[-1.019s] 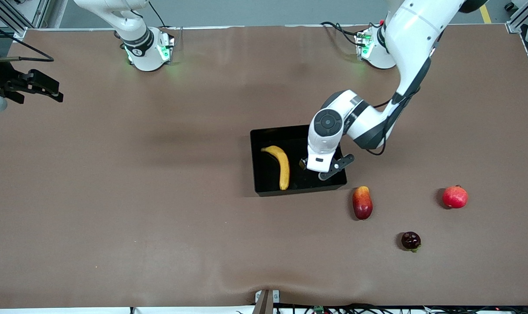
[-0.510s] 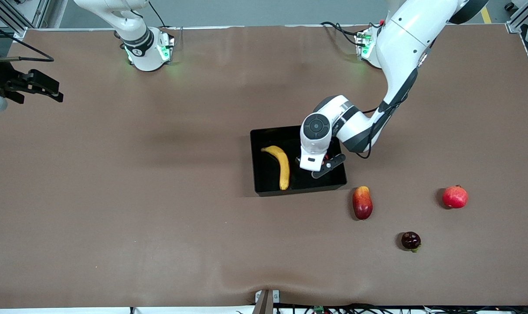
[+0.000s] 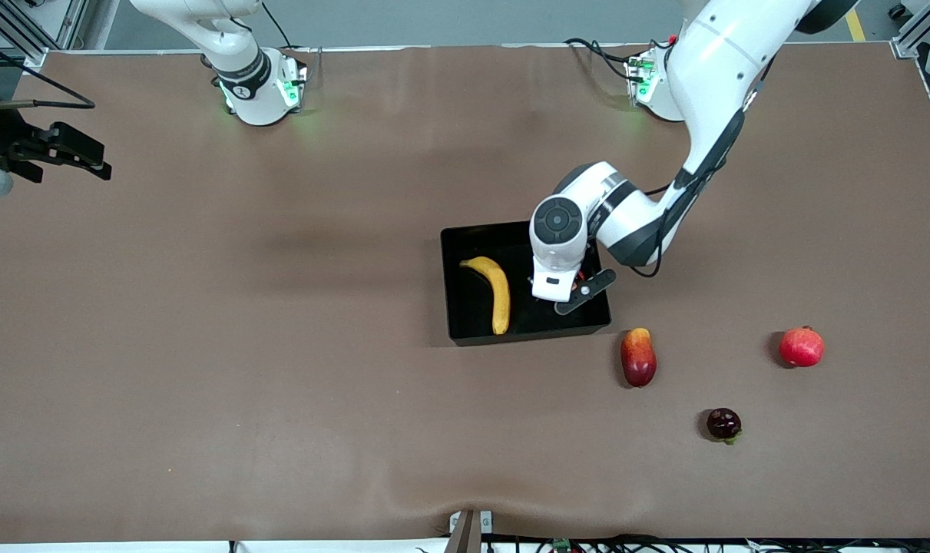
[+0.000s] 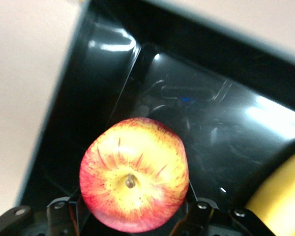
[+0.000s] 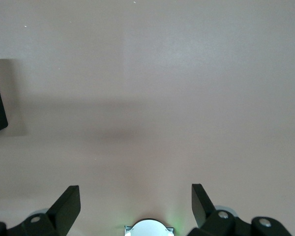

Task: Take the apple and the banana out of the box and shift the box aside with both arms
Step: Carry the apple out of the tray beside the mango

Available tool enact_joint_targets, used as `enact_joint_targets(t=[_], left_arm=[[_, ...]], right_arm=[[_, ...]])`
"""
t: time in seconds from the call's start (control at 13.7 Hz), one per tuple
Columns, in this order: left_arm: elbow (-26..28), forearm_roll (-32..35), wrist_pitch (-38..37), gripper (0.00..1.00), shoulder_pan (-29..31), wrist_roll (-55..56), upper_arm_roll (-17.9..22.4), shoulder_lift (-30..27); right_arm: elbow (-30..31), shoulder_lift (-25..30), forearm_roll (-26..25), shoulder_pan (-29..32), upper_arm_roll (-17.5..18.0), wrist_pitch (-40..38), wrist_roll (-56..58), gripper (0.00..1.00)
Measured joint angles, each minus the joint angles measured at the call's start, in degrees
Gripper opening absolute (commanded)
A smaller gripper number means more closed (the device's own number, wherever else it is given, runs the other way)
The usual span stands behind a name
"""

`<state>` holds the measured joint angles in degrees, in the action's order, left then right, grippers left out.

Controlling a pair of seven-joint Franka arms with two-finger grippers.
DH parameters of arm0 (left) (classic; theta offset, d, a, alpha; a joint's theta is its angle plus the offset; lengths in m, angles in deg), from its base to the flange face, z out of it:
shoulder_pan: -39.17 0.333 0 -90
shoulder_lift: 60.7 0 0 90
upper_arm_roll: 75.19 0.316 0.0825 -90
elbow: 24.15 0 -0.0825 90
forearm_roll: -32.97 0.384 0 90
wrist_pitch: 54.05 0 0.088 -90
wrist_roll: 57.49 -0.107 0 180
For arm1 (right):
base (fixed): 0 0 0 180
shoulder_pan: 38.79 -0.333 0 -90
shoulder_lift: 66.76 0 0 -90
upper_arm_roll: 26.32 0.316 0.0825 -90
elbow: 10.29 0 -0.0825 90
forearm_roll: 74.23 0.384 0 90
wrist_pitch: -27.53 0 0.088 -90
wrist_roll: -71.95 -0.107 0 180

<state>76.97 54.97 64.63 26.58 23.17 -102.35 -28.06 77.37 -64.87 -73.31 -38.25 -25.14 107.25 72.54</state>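
First, leave the right gripper (image 5: 135,196) waiting wide open over the table (image 5: 147,73), then, clear of the banana (image 3: 499,296) beside it in the box (image 3: 526,334), lift the apple (image 4: 132,191) straight up once the left gripper (image 4: 135,211), its fingers set against the apple's sides, holds firm.

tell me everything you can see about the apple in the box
The apple is small and round, yellow streaked with red, redder toward its edges, with a smooth skin. A short brown stem sits in a dimple facing the left wrist camera, so it stands upright. It is in the glossy black box, at the end toward the left arm, apart from the banana. The left end effector brackets it, one finger on each side; whether they touch it is not clear. In the front view the arm hides it.
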Motion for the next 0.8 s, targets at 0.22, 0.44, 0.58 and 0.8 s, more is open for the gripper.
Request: enact_joint_targets(t=[0.22, 0.44, 0.58, 0.8], left_arm=[[-4.4, 0.0, -5.9, 0.00, 0.0, -0.7, -1.3, -4.3], [-9.8, 0.0, -9.2, 0.00, 2.5, -7.3, -1.1, -5.8], [-11.3, 0.0, -9.9, 0.00, 7.3, -14.5, -1.0, -5.8], [-11.0, 0.0, -10.0, 0.00, 15.8, -24.9, -0.9, -4.9]], right_arm=[[0.0, 0.0, 0.0, 0.0, 0.0, 0.0, 0.0, 1.00], [0.0, 0.0, 0.0, 0.0, 0.0, 0.0, 0.0, 1.00], [0.0, 0.0, 0.0, 0.0, 0.0, 0.0, 0.0, 1.00], [0.0, 0.0, 0.0, 0.0, 0.0, 0.0, 0.0, 1.00]])
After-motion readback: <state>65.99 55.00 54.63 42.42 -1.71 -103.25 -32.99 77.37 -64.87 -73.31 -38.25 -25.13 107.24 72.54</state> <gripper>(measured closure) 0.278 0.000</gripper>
